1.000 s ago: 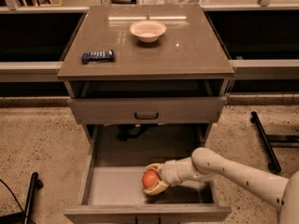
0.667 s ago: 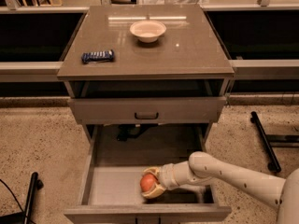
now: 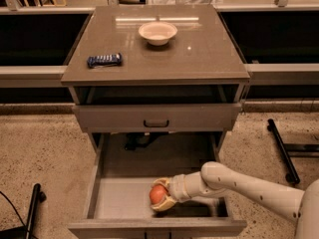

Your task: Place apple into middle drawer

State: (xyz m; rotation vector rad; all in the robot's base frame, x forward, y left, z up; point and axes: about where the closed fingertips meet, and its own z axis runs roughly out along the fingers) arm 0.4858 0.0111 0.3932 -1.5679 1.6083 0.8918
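The orange-red apple (image 3: 158, 194) is inside the open middle drawer (image 3: 119, 205), low over its flat grey bottom, right of centre. My gripper (image 3: 162, 195) reaches in from the right on a white arm and is opening around the apple, with one finger above it and one below. I cannot tell whether the apple touches the drawer floor.
A white bowl (image 3: 157, 33) and a dark blue snack packet (image 3: 104, 59) lie on the cabinet top. The drawer above (image 3: 156, 117), with a small black handle, is slightly out. A black stand leg (image 3: 281, 151) lies on the floor at the right, another (image 3: 31, 210) at the lower left.
My gripper has moved a little to the left and lower into the drawer and is now opening around the apple.
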